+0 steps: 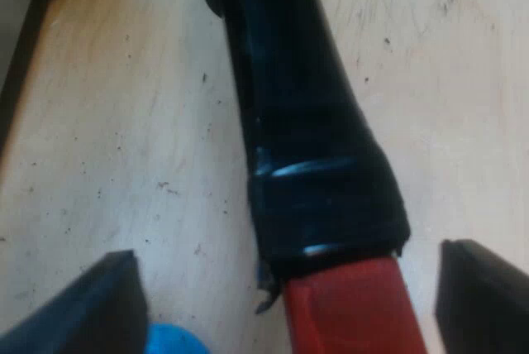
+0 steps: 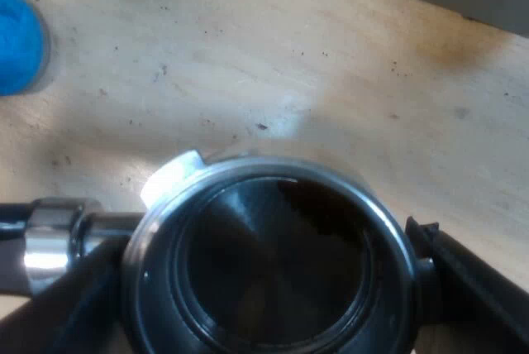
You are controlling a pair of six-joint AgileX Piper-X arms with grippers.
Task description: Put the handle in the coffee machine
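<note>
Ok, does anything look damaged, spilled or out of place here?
Two things. The black wrap on the dark red-ended handle looks ragged, with a torn scrap sticking out where the red begins. Also, dark specks, perhaps coffee grounds, are scattered over the pale wooden table.

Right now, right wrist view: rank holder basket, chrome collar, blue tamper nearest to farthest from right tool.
1. holder basket, held in the right tool.
2. chrome collar, just beside the basket.
3. blue tamper, away across the table.

Handle (image 1: 306, 122) glossy black; holder (image 2: 264, 169) shiny metal; table (image 1: 124, 122) wood.
</note>
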